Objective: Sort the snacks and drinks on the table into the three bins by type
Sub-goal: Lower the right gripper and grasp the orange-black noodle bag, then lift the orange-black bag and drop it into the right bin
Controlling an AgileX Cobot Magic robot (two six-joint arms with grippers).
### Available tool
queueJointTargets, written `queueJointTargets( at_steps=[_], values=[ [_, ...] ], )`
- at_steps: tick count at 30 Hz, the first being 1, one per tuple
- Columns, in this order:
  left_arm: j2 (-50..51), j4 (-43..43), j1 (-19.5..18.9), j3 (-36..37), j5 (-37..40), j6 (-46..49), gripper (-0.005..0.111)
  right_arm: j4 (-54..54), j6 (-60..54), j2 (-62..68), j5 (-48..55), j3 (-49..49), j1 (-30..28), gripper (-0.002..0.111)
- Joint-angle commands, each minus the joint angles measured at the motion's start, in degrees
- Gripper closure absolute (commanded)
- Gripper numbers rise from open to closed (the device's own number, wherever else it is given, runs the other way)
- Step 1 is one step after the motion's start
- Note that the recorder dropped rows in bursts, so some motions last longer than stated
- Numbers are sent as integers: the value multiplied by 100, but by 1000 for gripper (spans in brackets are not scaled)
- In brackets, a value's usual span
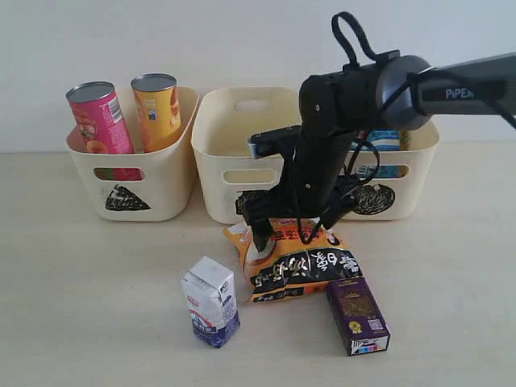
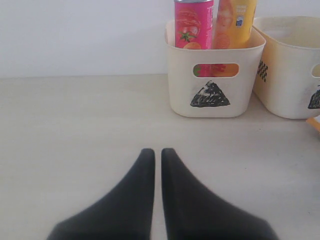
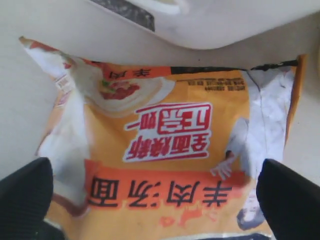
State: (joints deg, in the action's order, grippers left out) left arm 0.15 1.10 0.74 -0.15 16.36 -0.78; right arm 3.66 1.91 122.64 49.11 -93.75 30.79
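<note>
An orange-black crinkly snack bag (image 1: 294,262) lies on the table in front of the middle bin (image 1: 218,129). My right gripper (image 1: 286,234) hangs just over its far end, open. In the right wrist view the bag (image 3: 165,150) fills the gap between the wide-apart fingers (image 3: 25,195). A white-and-blue gabled carton (image 1: 210,300) and a dark purple box (image 1: 357,314) stand nearer the front. The pink tube (image 1: 101,121) and yellow tube (image 1: 157,109) stand in the triangle bin (image 1: 173,169). A blue-white bag (image 1: 385,141) sits in the circle bin (image 1: 419,161). My left gripper (image 2: 153,152) is shut and empty above bare table.
The right arm (image 1: 347,97) crosses in front of the middle and circle bins and hides most of the square mark. The left wrist view shows the triangle bin (image 2: 220,60) with both tubes, and the middle bin's side (image 2: 285,75) beside it. A white wall stands behind the bins.
</note>
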Motion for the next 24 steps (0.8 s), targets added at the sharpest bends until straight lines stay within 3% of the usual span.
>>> queueJointTargets(
  at_steps=[1,7,9,11,12,14,24],
  values=[
    [-15,-18,-19,15,-41,19,103,-512,272,207,-11,-61,-43,3],
    [-15,-18,-19,15,-41,19,103,-425,200,603,-226,-61,-43,4],
    [-15,-18,-19,15,-53,19,103,-425,80,668,-114,-88,-43,15],
    [-15,-18,-19,15,-53,19,103,-425,53,655,118,-168,-43,62],
    [-15,-18,-19,15,-42,19,103,-425,53,642,342,-270,-43,109],
    [-15,-18,-19,15,-42,19,103,-425,49,608,511,-352,-43,104],
    [-15,-18,-19,15,-29,19,103,-413,-241,-535,739,-352,-43,108]
  ],
)
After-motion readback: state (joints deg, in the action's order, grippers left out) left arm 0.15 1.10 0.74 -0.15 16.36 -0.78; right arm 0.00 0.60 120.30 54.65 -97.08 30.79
